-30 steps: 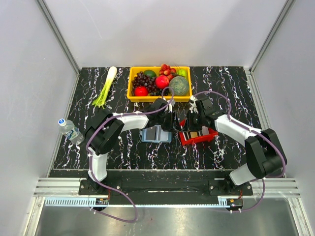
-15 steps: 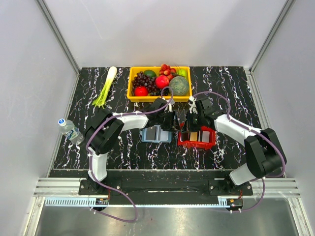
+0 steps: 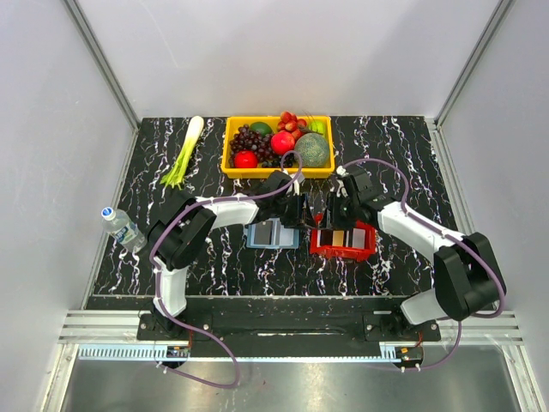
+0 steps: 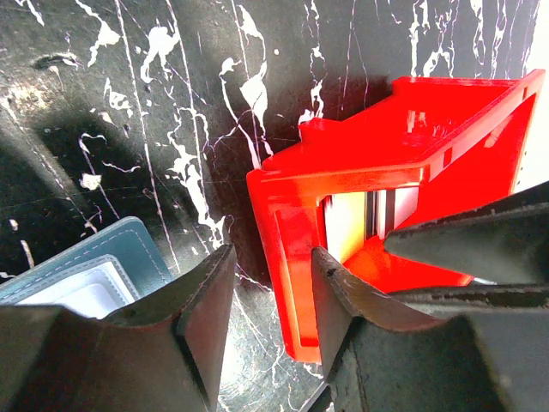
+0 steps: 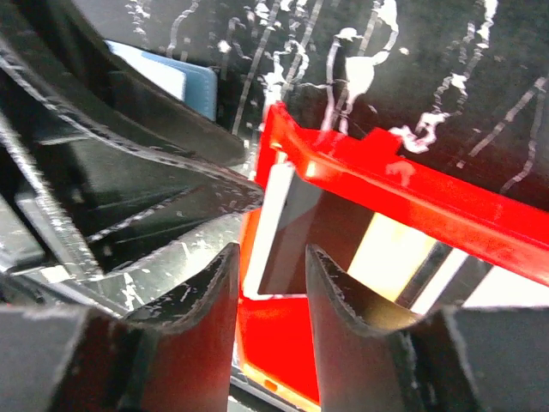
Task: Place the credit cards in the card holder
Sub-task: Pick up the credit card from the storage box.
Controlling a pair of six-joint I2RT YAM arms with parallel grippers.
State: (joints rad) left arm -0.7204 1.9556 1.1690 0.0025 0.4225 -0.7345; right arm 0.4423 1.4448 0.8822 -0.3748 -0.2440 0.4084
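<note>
The credit cards stand on edge inside a red tray at mid table. The blue card holder lies open just left of the tray. My left gripper is open at the tray's left end. In the left wrist view its fingers straddle the tray's wall, with a gap on the left side. My right gripper is open over the tray, and the lower corner of a dark, white-edged card sits between its fingers. A pale card stands behind it.
A yellow basket of fruit stands at the back, close behind both grippers. A leek lies at the back left and a water bottle at the left edge. The two grippers are nearly touching over the tray.
The red tray has turned from skewed to square with the table's edge. My right gripper has shifted slightly to the right above it. The left arm has stayed put.
</note>
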